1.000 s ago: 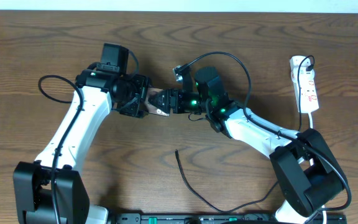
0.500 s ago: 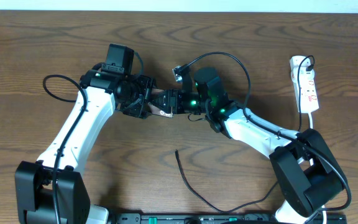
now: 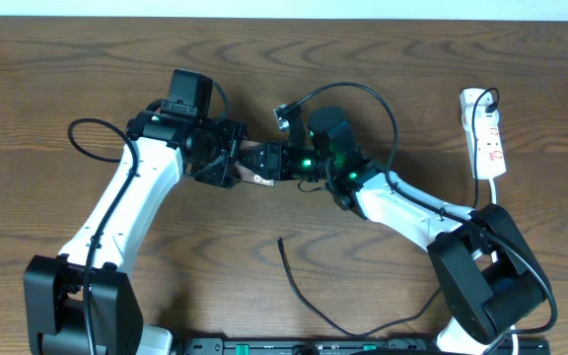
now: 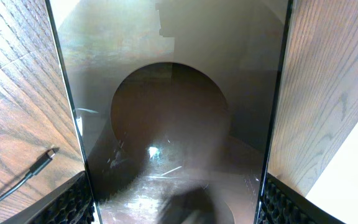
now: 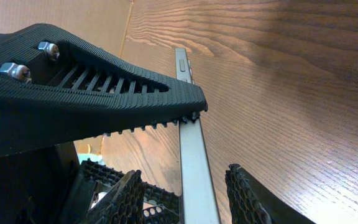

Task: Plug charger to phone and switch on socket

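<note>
The bronze-brown phone (image 3: 256, 166) is held off the table between both arms at the centre. My left gripper (image 3: 237, 163) is shut on the phone (image 4: 173, 112); its pads (image 4: 73, 199) press the phone's two long edges (image 4: 179, 208). In the right wrist view the phone (image 5: 188, 143) shows edge-on between my right gripper (image 5: 188, 193) fingers (image 5: 244, 193), with a small gap on each side, so it stands open. The charger cable (image 3: 299, 286) lies on the table below, its plug tip (image 4: 50, 153) free. The white socket (image 3: 486, 133) lies at the far right.
The left gripper's ribbed black finger (image 5: 92, 93) crosses the top of the right wrist view, against the phone's edge. A thick black arm cable (image 3: 363, 94) loops above the right wrist. The wooden table (image 3: 264, 59) runs out to a pale edge at the back.
The left arm has shifted slightly right with the phone, bringing it closer into the right gripper. The right fingers have drawn nearer the phone's edge.
</note>
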Motion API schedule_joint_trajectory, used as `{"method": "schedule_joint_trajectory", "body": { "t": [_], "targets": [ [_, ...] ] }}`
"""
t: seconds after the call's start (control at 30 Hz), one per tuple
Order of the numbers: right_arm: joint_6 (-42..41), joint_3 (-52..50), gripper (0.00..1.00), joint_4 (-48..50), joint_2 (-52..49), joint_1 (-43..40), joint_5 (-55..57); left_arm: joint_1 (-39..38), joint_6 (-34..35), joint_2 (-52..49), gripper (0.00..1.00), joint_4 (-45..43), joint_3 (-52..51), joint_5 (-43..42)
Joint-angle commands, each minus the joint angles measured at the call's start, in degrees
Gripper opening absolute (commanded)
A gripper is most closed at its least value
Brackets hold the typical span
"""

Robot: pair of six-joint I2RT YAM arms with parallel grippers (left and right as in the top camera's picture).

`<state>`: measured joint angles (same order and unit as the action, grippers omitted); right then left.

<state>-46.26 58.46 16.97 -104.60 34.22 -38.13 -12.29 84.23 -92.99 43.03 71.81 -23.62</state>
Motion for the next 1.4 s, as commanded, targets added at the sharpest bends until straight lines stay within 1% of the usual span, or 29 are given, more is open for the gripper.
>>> {"method": "schedule_joint_trajectory", "body": {
  "t": [0.0,0.17,0.73,0.9,1.1,1.27,1.37],
  "targets": [
    [0.04,0.70,0.42,-0.09,-0.24,1.14,1.86,-0.92,0.57,1.66,0.07,-0.28,0.17,-0.11],
    [0.04,0.70,0.38,-0.11,-0.24,1.20,1.97,-1.95,0.57,1.66,0.08,-1.11,0.17,-0.09],
    [0.07,0.70,0.27,-0.11,-0.24,1.53,1.97,-1.92,0.57,1.66,0.07,-1.33,0.17,-0.11],
    [0.04,0.70,0.27,-0.09,-0.24,1.51,1.95,-1.92,0.57,1.66,0.07,-1.33,0.20,-0.09],
    [-0.04,0.70,0.23,-0.02,-0.24,1.51,1.51,-1.92,0.57,1.66,0.07,-1.36,0.17,-0.09],
    [-2.95,0.70,0.21,0.90,-0.24,1.51,0.28,-1.92,0.57,1.66,0.07,-1.36,0.17,-0.09],
    [-3.06,0.70,0.20,3.19,-0.24,1.57,-1.55,-1.95,0.55,1.66,0.07,-1.33,0.17,-0.09]
  ]
}}
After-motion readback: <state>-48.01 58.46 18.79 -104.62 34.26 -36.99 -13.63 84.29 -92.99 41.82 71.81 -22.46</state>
